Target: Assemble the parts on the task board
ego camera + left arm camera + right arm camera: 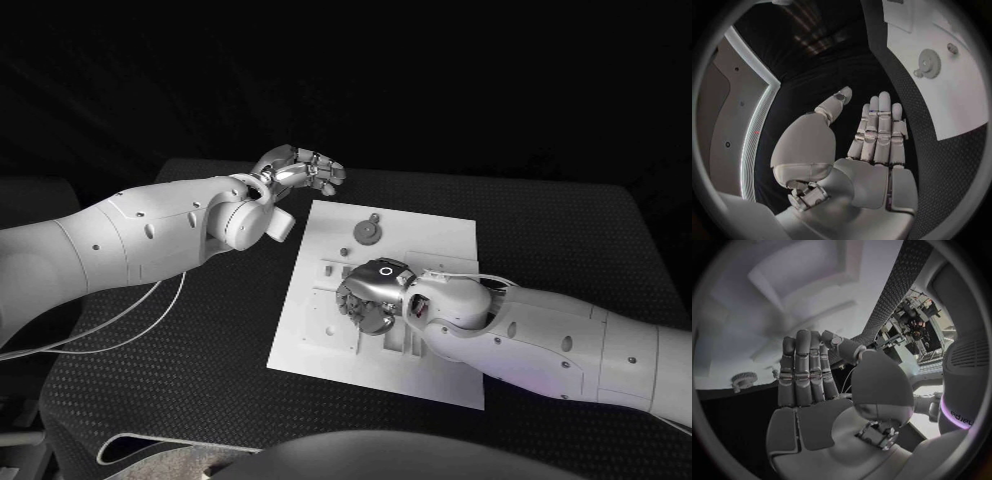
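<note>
The left hand is holding nothing at this moment; the right hand seems to be holding a small part. Over the middle of the white board (433, 240), the right hand (372, 297) is hovering palm-down, and in its wrist view (811, 385) the fingers are lying straight and side by side with the thumb tip closed against the fingertips; no part is showing between them. It is probably positioned there to work on the fittings in the board's centre, though the hand itself is hiding whatever lies right under it, so contact cannot be judged.

Off the board, the left hand (300, 170) is resting in the air beyond the board's far-left corner, above the black desk (173, 350). Its wrist view (873, 135) is showing flat, straight fingers with the thumb standing off to one side. This looks like a parked pose, keeping the left arm clear of the right arm's working space.

On the board's far end, a small gear (371, 230) is lying flat, well apart from both hands, with a small round stud (952, 48) near it. The gear (929, 63) seems not yet fitted, so the assembly appears to be at an early or middle stage.

The right arm is reaching in low across the board's near-right corner; the left arm is bending at the wrist.
</note>
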You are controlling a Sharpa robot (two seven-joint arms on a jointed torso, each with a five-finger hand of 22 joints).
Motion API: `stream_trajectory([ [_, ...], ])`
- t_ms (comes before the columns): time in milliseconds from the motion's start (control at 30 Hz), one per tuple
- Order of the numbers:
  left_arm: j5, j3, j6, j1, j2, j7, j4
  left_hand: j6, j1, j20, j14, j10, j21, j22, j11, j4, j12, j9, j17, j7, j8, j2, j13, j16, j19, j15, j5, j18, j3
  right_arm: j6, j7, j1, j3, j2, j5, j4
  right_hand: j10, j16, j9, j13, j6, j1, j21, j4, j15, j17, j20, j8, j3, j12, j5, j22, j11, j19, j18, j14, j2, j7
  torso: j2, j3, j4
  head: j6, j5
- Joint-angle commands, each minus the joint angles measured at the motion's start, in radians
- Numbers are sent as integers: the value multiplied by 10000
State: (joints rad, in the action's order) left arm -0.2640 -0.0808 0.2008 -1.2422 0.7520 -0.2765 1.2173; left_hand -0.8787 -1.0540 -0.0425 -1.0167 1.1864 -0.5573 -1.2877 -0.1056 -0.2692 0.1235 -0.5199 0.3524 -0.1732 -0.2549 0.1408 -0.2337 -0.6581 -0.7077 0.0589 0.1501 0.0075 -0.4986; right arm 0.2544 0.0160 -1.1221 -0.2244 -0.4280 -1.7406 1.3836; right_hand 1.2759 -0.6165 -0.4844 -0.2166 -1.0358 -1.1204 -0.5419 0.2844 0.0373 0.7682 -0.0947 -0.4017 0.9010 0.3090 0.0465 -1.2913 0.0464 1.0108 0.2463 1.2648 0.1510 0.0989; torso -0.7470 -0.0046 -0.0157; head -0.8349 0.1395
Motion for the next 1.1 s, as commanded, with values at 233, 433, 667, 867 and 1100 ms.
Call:
stream_trajectory([
  [233,63,7,-128,-12,12,-22,21,84,47,22,-56,-23,75,-12,-75,46,-55,18,38,-16,28,-7,22,67,-63,-4,4,125,37,19,-45,22,-29,-19,350,-134,-356,158,2,-33,322,215,-28,45,-8,91,-67,261,-219,-339,268,-85,176,-84,155,-26,128,174,2,3,-1,-23,-3],
  [433,67,6,-150,-12,36,-8,24,100,51,23,-53,-29,82,-14,-79,52,-62,23,56,-23,32,1,26,82,-62,-2,0,123,39,241,-90,20,-30,-84,649,-146,-909,298,236,5,1158,303,-2,56,-154,214,-105,803,-619,-689,219,-168,383,-224,155,-158,465,558,2,0,-4,-22,6],
  [667,152,6,-61,-12,48,-66,19,124,52,24,-51,-38,92,-17,-84,59,-71,29,81,-32,38,10,32,103,-60,1,-7,122,40,334,-60,19,-30,-160,671,-47,-2105,585,391,321,1491,229,227,45,-545,304,-271,998,-1073,-1336,336,-209,819,-666,129,-587,782,587,1,15,-9,-9,-22],
  [867,158,5,-86,-12,85,-63,23,147,55,23,-61,-33,102,-20,-83,73,-73,36,112,-40,41,12,35,118,-65,-2,-20,122,39,451,24,8,-27,-482,619,146,-2413,672,400,454,1428,99,286,24,-651,382,-361,951,-1129,-1197,655,-274,927,-832,137,-776,854,658,9,18,-19,12,-28],
  [1100,158,5,-93,-11,108,-83,-28,150,49,23,-63,-32,105,-20,-82,73,-73,37,121,-41,40,13,36,123,-65,-2,-21,123,36,915,-89,-154,6,-1085,733,562,-2419,635,425,495,1422,-3,234,-2,-618,458,-377,947,-1087,-993,697,-329,889,-779,155,-712,963,662,7,18,-25,128,-121],
])
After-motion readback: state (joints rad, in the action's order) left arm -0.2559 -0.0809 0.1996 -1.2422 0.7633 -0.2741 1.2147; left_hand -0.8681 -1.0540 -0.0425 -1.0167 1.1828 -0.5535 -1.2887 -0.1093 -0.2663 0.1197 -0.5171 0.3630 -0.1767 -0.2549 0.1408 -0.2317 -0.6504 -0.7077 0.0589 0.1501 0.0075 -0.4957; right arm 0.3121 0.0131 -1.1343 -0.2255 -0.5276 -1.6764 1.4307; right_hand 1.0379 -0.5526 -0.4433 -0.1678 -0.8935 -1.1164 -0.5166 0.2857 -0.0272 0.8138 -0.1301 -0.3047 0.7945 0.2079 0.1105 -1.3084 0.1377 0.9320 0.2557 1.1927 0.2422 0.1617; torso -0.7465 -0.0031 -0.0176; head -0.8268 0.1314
